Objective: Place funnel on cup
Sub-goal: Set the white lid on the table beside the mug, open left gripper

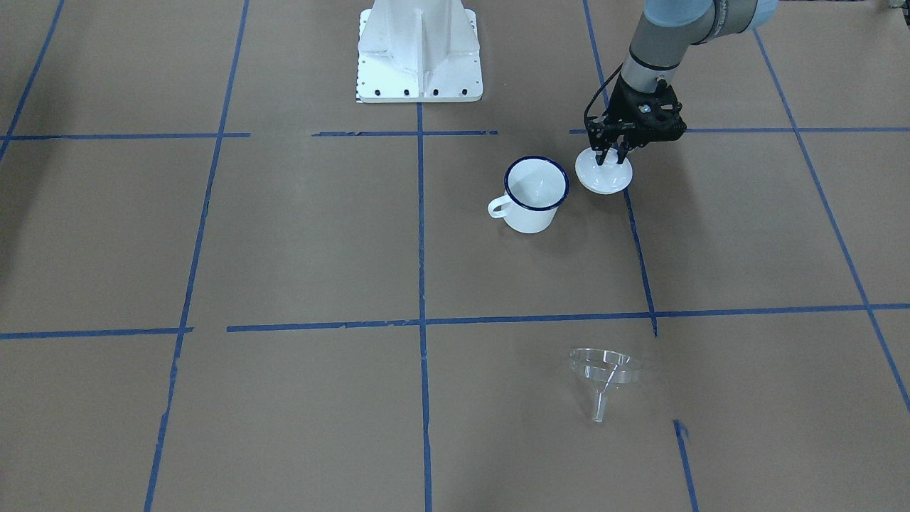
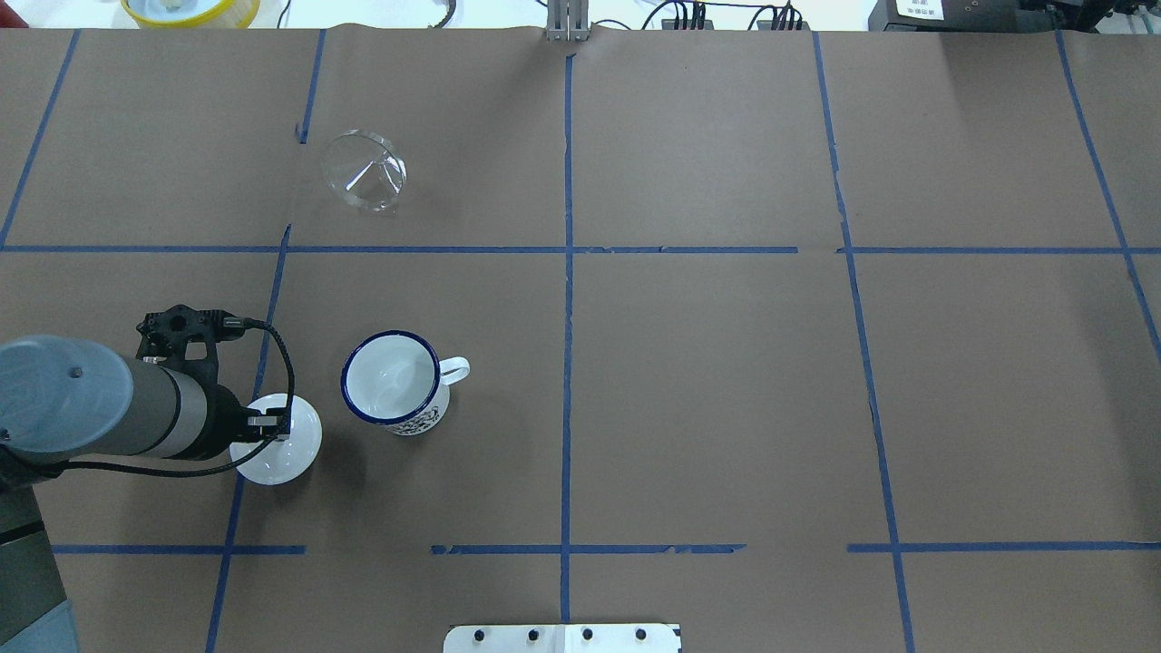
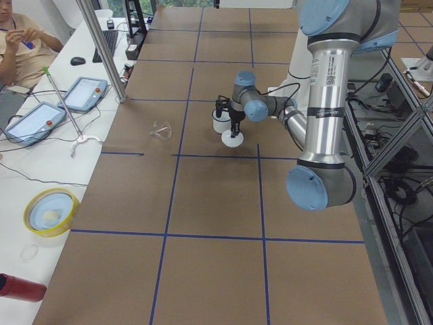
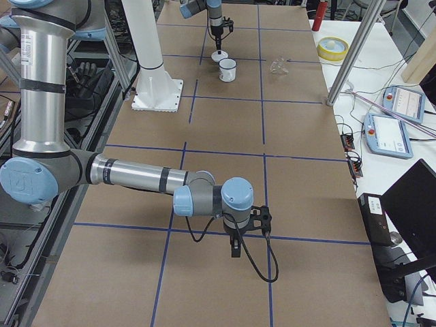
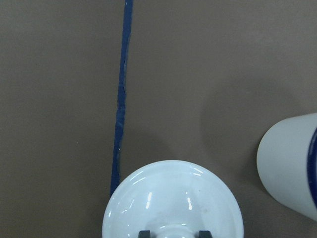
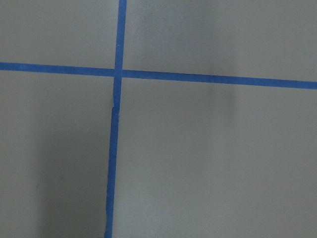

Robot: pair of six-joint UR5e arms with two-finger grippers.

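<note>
My left end effector straddles the knob of the white lid. The wrist view's bottom edge cuts off the knob and my fingertips, so I cannot tell whether they press it. The cup just beside my end effector is cut by that view's right edge. My right end effector shows plainly in the right view, but only from the side, so I cannot read its jaws.

**Q:** Condition of the funnel?

**A:** Clear plastic, with a wide round rim and a thin spout. It lies tipped on its side, spout pointing roughly away from the cup.

**Q:** And the cup?

**A:** White enamel with a dark blue rim. It stands upright, its open mouth showing a bare white interior. The loop handle points to the robot's right. It is well apart from the funnel.
</note>
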